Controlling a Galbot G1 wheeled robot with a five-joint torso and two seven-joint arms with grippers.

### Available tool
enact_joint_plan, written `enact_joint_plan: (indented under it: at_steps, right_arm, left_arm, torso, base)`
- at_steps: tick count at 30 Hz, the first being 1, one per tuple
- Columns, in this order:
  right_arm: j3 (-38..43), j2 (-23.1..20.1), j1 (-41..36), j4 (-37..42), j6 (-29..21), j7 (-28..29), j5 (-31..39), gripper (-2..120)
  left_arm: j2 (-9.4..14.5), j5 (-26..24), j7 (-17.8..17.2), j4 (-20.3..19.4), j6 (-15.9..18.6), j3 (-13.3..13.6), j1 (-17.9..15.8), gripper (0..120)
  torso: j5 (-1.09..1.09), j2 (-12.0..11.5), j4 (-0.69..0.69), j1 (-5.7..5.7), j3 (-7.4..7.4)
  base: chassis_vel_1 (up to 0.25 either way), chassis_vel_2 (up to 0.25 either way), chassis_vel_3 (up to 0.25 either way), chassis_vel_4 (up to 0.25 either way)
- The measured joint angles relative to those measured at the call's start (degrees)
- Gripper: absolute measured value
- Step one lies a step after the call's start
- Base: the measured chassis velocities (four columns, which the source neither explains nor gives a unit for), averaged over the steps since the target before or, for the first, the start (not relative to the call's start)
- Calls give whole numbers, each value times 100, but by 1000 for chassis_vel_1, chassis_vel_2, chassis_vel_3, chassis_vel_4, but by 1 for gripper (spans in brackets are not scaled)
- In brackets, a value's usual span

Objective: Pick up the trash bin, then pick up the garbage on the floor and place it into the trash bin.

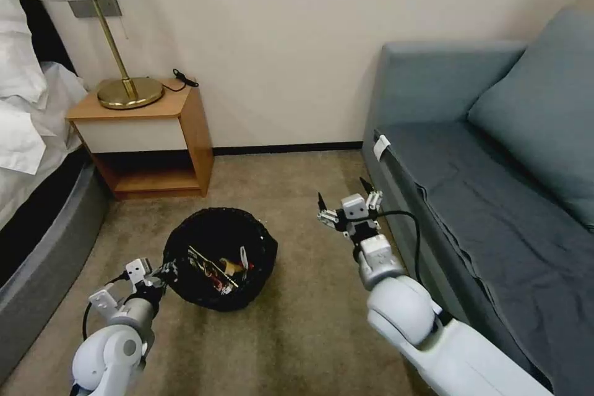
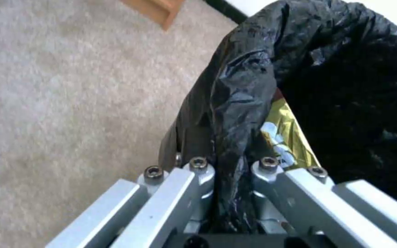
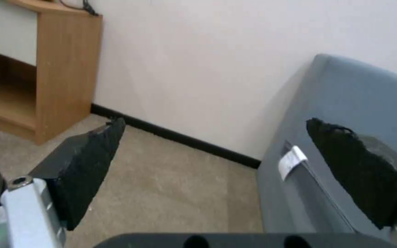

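- Your left gripper (image 1: 162, 271) is pinching the near rim of the trash bin (image 1: 219, 258), low on your left side; in the left wrist view its jaws are sitting nearly closed, with a fold of the black bag (image 2: 235, 113) squeezed between them.
- The bin is hanging out over the carpet (image 1: 297, 322) in front of you, tilted so you are looking straight down into its mouth; whether its base is touching the floor, you cannot tell.
- Inside it you are seeing garbage: a gold wrapper (image 2: 288, 137) lying just past the pinched fold, and in the head view something red and white (image 1: 213, 269) in the middle of the bag.
- Your right gripper (image 1: 349, 200) is hovering off to the right of the bin, apart from it, near the front edge of the grey sofa (image 1: 495, 154).
- Its jaws are standing wide apart and holding nothing, with the dark pads (image 3: 88, 165) framing bare carpet and the black skirting board (image 3: 180, 137).
- A wooden nightstand (image 1: 151, 136) carrying a brass lamp (image 1: 127, 90) is standing against the wall beyond the bin, with the bed (image 1: 31, 136) at your far left.
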Motion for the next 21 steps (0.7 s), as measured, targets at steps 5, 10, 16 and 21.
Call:
enact_joint_plan:
  at_steps: [5, 10, 16, 21]
  right_arm:
    - [358, 73, -638, 206, 147, -188, -302, 100]
    - [601, 172, -1086, 317, 252, -291, -479, 100]
    - [932, 330, -1588, 436, 434, -459, -717, 100]
    - [1163, 461, -1916, 506, 589, -589, -875, 100]
  left_arm:
    - [2, -218, -248, 113, 71, 39, -62, 4]
    - [36, -249, -639, 183, 302, 101, -138, 4]
    - [93, -63, -905, 259, 495, 198, -277, 4]
    - [92, 46, -902, 326, 470, 238, -315, 19]
  torso:
    - [0, 0, 0, 0, 0]
    - [0, 0, 0, 0, 0]
    - [1, 0, 0, 0, 0]
    - [2, 0, 0, 0, 0]
  base:
    - [0, 0, 0, 0]
    - [0, 0, 0, 0]
    - [0, 0, 0, 0]
    - [0, 0, 0, 0]
